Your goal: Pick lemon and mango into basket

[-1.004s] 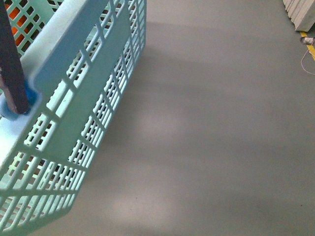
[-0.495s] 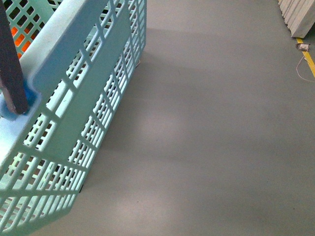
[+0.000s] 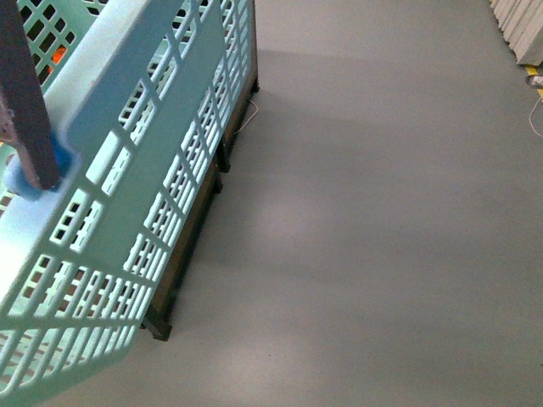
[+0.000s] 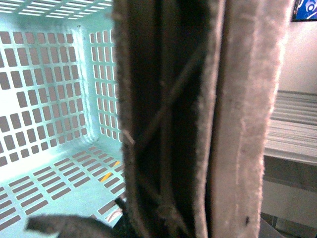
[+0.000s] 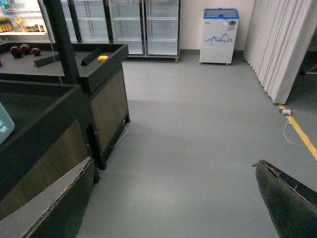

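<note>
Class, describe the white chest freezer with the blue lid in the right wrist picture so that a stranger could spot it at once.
Look to the far wall beyond the grey floor, where tall glass-door fridges stand. Between them and the pale pleated curtain sits the white chest freezer: low, solid-sided, blue-lidded, unlike its tall glass neighbours.

The pale teal slotted plastic basket (image 3: 127,110) looks smooth and faintly glossy. The right claw (image 5: 173,163) wears rough, matt dark padding, frayed at the edges. Beneath that claw the grey floor (image 3: 382,220) is smooth and matt; beside it, the dark bench (image 5: 106,106) shows wood-grain panels.
</note>
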`<state>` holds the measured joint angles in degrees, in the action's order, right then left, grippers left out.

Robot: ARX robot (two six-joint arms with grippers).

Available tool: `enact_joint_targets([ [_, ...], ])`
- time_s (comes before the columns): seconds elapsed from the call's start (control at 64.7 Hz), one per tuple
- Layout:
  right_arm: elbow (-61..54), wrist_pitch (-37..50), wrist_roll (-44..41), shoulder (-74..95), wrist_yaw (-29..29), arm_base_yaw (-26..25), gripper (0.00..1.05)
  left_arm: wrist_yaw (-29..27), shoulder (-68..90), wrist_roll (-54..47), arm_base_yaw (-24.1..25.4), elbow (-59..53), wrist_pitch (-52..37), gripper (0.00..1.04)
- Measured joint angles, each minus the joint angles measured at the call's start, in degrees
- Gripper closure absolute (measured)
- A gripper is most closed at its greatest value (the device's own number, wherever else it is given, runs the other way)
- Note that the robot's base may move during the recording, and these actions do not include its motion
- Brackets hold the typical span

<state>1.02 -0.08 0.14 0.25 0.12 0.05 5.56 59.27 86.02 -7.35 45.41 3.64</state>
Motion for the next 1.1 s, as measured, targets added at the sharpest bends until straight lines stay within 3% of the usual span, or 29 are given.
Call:
enact_joint_targets([
  [1.097,0.0,0.0,0.0,0.0,-0.2,0.0,0.09,0.0,0.0,0.0,0.1,0.0,0.1,0.90],
])
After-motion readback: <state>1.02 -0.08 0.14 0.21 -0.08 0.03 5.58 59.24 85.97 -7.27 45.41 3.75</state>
